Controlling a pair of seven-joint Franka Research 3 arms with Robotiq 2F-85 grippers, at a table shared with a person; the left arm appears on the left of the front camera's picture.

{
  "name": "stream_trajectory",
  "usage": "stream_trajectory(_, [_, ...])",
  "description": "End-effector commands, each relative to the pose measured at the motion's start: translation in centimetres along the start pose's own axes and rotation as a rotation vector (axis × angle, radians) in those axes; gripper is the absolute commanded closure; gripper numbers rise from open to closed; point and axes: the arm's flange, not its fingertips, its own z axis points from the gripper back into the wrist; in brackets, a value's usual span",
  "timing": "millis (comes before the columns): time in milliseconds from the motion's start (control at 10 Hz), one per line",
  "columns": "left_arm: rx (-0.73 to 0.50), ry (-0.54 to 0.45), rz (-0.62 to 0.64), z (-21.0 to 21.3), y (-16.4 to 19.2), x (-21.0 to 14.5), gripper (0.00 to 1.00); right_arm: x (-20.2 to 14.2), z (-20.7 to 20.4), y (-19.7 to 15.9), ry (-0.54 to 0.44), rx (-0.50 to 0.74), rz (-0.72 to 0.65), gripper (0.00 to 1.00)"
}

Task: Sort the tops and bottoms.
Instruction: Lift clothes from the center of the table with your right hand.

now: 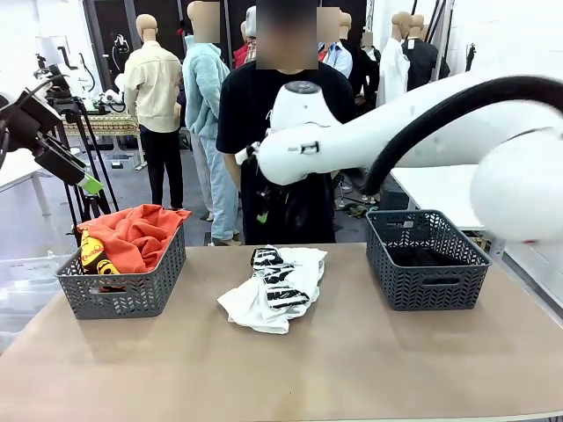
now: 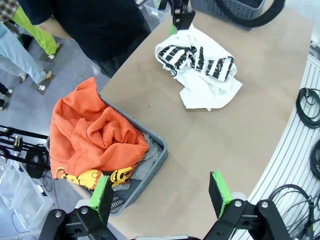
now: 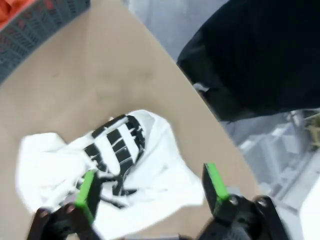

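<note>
Fingers of right arm wide above white top; left fingers wide over orange top.

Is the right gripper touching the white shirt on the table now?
Apart. In the left wrist view the right gripper hangs just above the white shirt, with its green pad tip short of the cloth. The right wrist view shows open fingers over the shirt.

Open left hand above basket holding orange top; white top nearby.
</note>
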Motion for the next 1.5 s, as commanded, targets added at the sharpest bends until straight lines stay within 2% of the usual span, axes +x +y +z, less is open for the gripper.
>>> stream_trajectory(0, [-0.003,-0.003,0.002,0.1,-0.1,-0.2,0.0,4.3,-1.7,-0.6,0.086,-0.002,0.044,0.0])
stream_trajectory(100, [-0.003,-0.003,0.002,0.1,-0.1,-0.2,0.0,3.9,-1.4,-0.6,0.151,0.051,0.032,0.0])
stream_trajectory(200, [-0.003,-0.003,0.002,0.1,-0.1,-0.2,0.0,0.7,-1.8,0.4,0.042,0.02,0.01,0.0])
stream_trajectory(300, [-0.003,-0.003,0.002,0.1,-0.1,-0.2,0.0,0.7,-1.8,0.4,0.042,0.02,0.01,0.0])
stream_trajectory(400, [-0.003,-0.003,0.002,0.1,-0.1,-0.2,0.0,1.3,-2.7,0.9,0.095,0.043,0.013,0.0])
stream_trajectory(500, [-0.003,-0.003,0.002,0.1,-0.1,-0.2,0.0,0.3,-2.4,2.1,0.118,0.025,-0.026,0.0])
stream_trajectory(700, [-0.003,-0.003,0.002,0.1,-0.1,-0.2,0.0,-2.6,-5.9,2.6,0.135,0.053,-0.098,0.0])
stream_trajectory(900, [-0.003,-0.003,0.002,0.1,-0.1,-0.2,0.0,-4.1,-8.8,2.9,0.207,0.015,-0.165,0.0])
stream_trajectory(1200, [-0.003,-0.003,0.002,0.1,-0.1,-0.2,0.0,-4.9,-10.0,2.9,0.244,0.015,-0.204,0.0])
stream_trajectory(1400, [-0.003,-0.003,0.002,0.1,-0.1,-0.2,0.0,-4.3,-11.1,2.8,0.272,0.029,-0.191,0.0])
